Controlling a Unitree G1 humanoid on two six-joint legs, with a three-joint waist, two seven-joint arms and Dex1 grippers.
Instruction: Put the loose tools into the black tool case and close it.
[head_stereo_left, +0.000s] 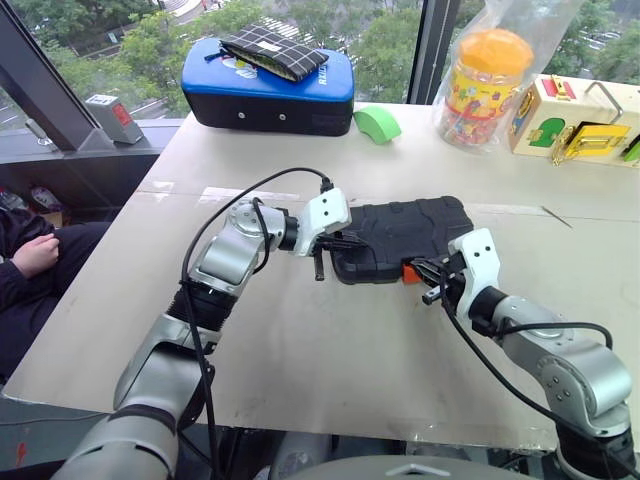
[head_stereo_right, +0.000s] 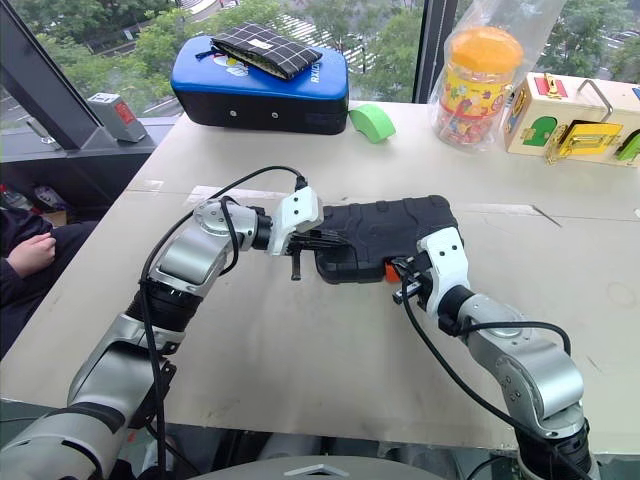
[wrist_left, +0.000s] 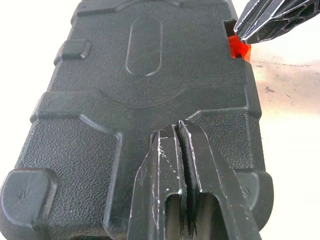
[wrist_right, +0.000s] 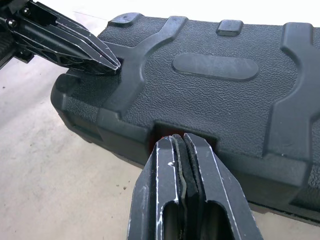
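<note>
The black tool case (head_stereo_left: 410, 232) lies flat in the middle of the table with its lid down. Its small orange latch (head_stereo_left: 409, 272) sits on the near edge. My left gripper (head_stereo_left: 345, 243) is shut, with its tips resting on the lid at the case's left end (wrist_left: 178, 127). My right gripper (head_stereo_left: 425, 272) is also shut, and its tips (wrist_right: 182, 137) are right at the latch on the near edge. Neither gripper holds anything. The loose tools are out of view.
A larger blue-topped case (head_stereo_left: 268, 90) with a checked pouch on it stands at the back left. A green object (head_stereo_left: 378, 123), an orange-lidded jar (head_stereo_left: 487, 85) and a wooden toy box (head_stereo_left: 575, 120) line the back right. A person's hand (head_stereo_left: 35, 255) rests off the table's left.
</note>
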